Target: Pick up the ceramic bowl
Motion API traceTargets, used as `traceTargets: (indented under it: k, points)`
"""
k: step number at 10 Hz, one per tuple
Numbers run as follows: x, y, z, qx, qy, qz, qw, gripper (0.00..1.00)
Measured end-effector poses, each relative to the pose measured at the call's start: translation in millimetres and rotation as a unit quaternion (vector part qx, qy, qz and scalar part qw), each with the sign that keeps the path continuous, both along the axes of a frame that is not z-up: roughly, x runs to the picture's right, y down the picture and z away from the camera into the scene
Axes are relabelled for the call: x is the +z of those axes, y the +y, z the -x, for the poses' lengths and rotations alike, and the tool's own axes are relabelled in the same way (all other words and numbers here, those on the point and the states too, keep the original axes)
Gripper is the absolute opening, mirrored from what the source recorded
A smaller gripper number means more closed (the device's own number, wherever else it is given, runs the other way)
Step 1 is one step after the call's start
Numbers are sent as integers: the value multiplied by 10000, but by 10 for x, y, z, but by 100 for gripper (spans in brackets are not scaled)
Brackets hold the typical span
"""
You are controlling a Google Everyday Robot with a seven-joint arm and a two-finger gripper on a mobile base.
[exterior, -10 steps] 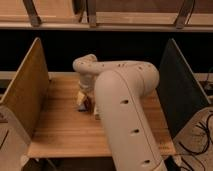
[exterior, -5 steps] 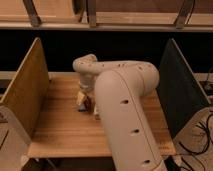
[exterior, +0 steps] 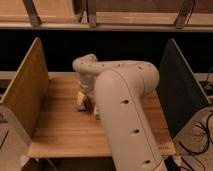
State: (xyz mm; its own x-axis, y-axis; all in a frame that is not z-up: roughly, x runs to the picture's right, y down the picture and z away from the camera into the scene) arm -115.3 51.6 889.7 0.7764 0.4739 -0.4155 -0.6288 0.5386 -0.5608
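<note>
While the big white arm (exterior: pixel 125 100) reaches across the wooden table (exterior: pixel 60 125), the gripper (exterior: pixel 84 100) hangs low over mid-table, its grip impossible to tell.

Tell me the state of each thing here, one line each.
Light wooden table: level.
White robot arm: bent down over the table's middle.
Hand: low at the tabletop.
Glossy orange-brown ceramic bowl: mostly hidden by the hand; held or not, cannot tell.
Tan side panel: upright.
Dark side panel: upright.
</note>
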Motion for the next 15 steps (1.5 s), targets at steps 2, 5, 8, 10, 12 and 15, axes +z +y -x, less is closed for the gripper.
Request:
traceTargets:
  k: [2, 5, 8, 10, 12, 15]
  points:
    - [-206, -310, 225, -412, -215, -463, 9978, 80]
    - [-566, -820, 288, -925, -55, -1303, 9871, 80]
    - [-651, -1058, -111, -864, 431, -1665, 9813, 80]
    - [-477, -1045, -407, -219, 440, -1611, 9857, 80]
    - [-286, -1055, -609, 420, 300, -1573, 9862, 80]
    - [-38, -1119, -977, 1319, 78, -1533, 9793, 80]
